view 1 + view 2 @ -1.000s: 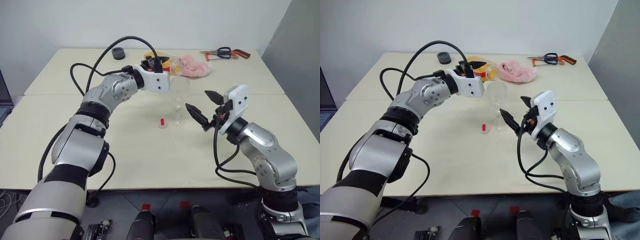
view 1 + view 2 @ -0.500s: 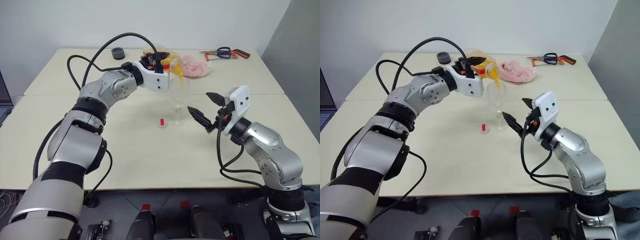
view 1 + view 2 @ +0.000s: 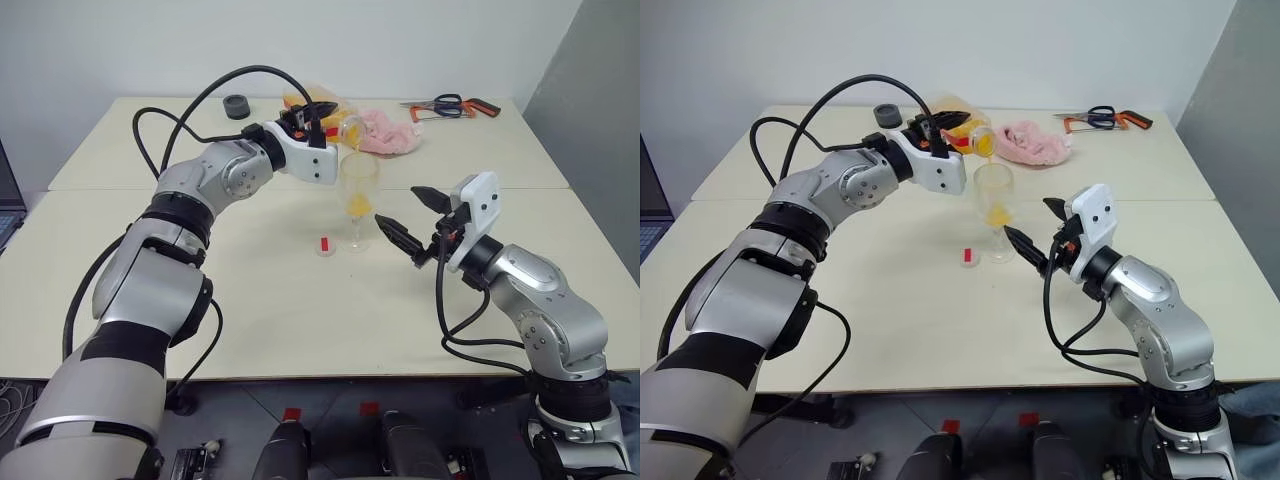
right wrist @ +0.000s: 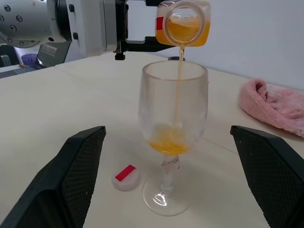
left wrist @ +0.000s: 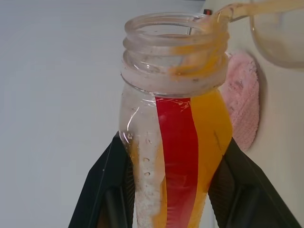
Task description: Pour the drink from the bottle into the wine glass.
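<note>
Juice (image 4: 168, 142) runs in a thin orange stream from the bottle (image 5: 178, 142) into the wine glass (image 4: 172, 118), a little above the middle of the head view. The left end effector (image 3: 322, 112) is clamped on the bottle's lower body, with a black finger on each side, and tips its open mouth just over the glass rim. The right end effector (image 3: 408, 218) hangs with its fingers wide apart, just right of the glass and holding nothing.

The bottle is clear, thin plastic with a red label strip. It looks light and smooth, and it may bend if squeezed hard, so the middle of the body is a good place to hold. The glass is hard, clear and easy to break. It has a round bowl, a thin stem and a flat round foot, so a bump near the rim could tip it. A little juice pools in the bowl. The white cap (image 4: 127, 177) lies on the pale, smooth surface (image 3: 250, 310) beside the foot.
</note>
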